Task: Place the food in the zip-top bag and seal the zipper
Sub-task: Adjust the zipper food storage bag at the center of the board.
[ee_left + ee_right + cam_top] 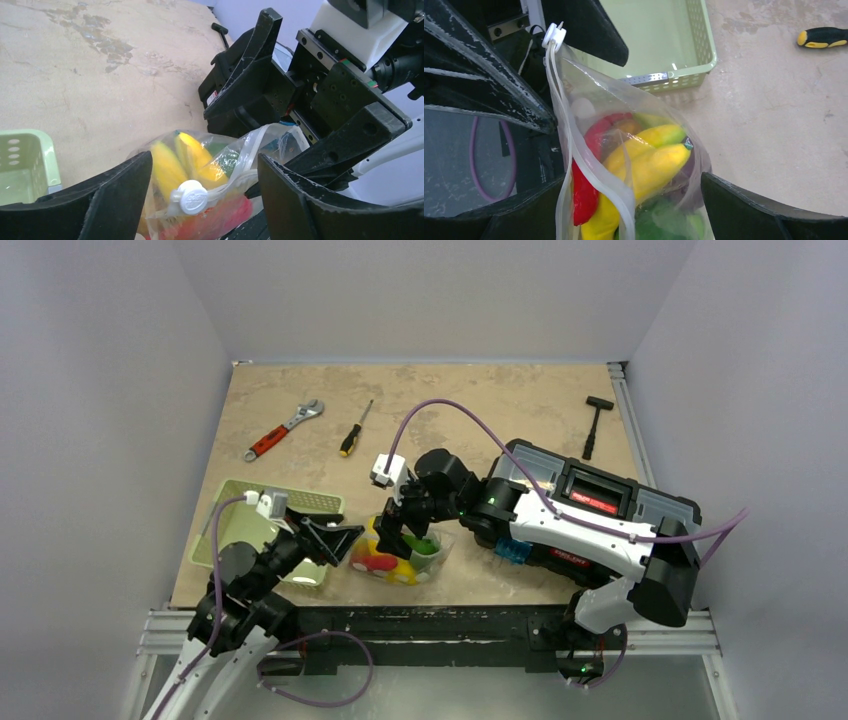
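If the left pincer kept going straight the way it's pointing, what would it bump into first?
The clear bag of toy food: its white slider sits right in front, between the spread fingers of the left pincer. The right pincer stands just behind it, though depth is hard to judge.

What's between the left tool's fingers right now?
The zip-top bag, holding yellow and red food, its white slider mid-gap. The left wrist view shows it; the left tool stands open.
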